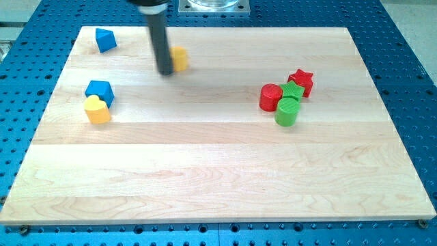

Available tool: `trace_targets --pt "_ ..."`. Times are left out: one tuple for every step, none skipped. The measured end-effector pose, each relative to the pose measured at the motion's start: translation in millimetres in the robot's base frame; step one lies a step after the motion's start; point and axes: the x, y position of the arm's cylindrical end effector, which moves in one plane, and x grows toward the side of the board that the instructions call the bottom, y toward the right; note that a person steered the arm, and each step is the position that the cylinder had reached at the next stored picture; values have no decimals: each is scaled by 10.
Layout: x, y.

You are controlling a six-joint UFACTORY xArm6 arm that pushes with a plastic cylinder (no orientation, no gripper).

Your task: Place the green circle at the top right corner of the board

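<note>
The green circle [287, 111], a short green cylinder, stands on the wooden board [218, 178] at the view's right of centre. It touches a red cylinder [270, 97] on its upper left and a green star [293, 91] above it. A red star [301, 81] lies just beyond the green star. My tip [166, 71] is far to the view's left of this cluster, near the view's top, right beside a yellow block [179, 59] that the rod partly hides.
A blue block [105, 39] lies near the board's top left corner. A blue block [100, 91] and a yellow heart-like block [97, 110] touch each other at the view's left. The board rests on a blue perforated table [410, 89].
</note>
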Motion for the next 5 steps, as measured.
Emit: trace_targets --pt "-196 488" --pt "-184 350" --pt "-535 388" --pt "-427 381" --pt "-355 242"
